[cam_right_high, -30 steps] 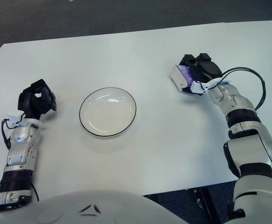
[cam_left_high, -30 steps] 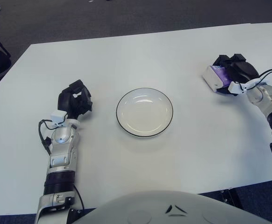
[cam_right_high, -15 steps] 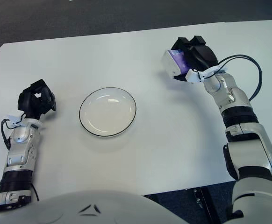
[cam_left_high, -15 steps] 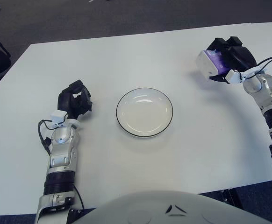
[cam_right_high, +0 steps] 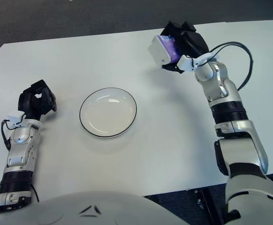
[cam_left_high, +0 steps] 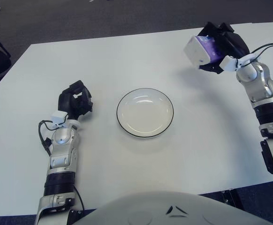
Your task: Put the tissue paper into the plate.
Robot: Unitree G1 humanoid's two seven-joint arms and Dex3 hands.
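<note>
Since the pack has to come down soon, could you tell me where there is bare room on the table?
The right hand holds the tissue pack over the far right of the table. The plate holds nothing. The table shows bare between plate and right arm, and along the far edge. It is tightest between the plate and the left hand.

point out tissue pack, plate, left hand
tissue pack [cam_left_high: 197, 51], left eye view, its white end face
plate [cam_left_high: 145, 112], left eye view, bare centre
left hand [cam_left_high: 75, 101], left eye view, the black fingers
</note>
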